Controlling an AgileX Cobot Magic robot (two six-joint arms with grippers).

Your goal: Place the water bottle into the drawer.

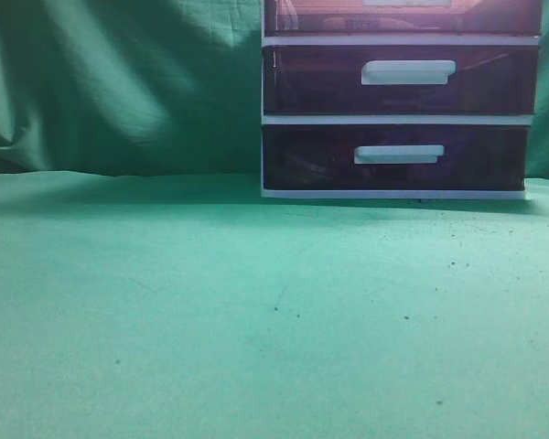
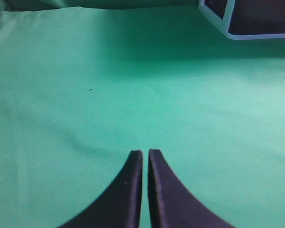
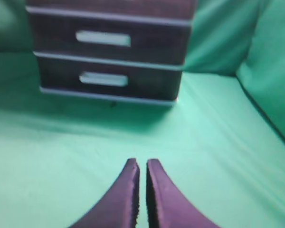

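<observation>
- My left gripper (image 2: 145, 153) hangs over the green cloth (image 2: 85, 118). Its two dark fingers (image 2: 133, 185) are pressed almost together, with just a thin crack between them. They hold nothing.
- My right gripper (image 3: 142, 162) is the same. Its fingers (image 3: 156, 194) are nearly touching and they hold nothing.
- The cloth under me has small dark specks on it, more toward the right side.
- Farther on, at the back edge of the worktop and toward the right, stands the drawer cabinet (image 1: 398, 101). It has a white frame and dark fronts.
- The bottom drawer (image 1: 393, 157) and the middle drawer (image 1: 401, 80) are both pushed in. Each has a pale handle.
- I cannot see the water bottle in any view.
- Behind it all hangs a green curtain (image 1: 119, 82).
</observation>
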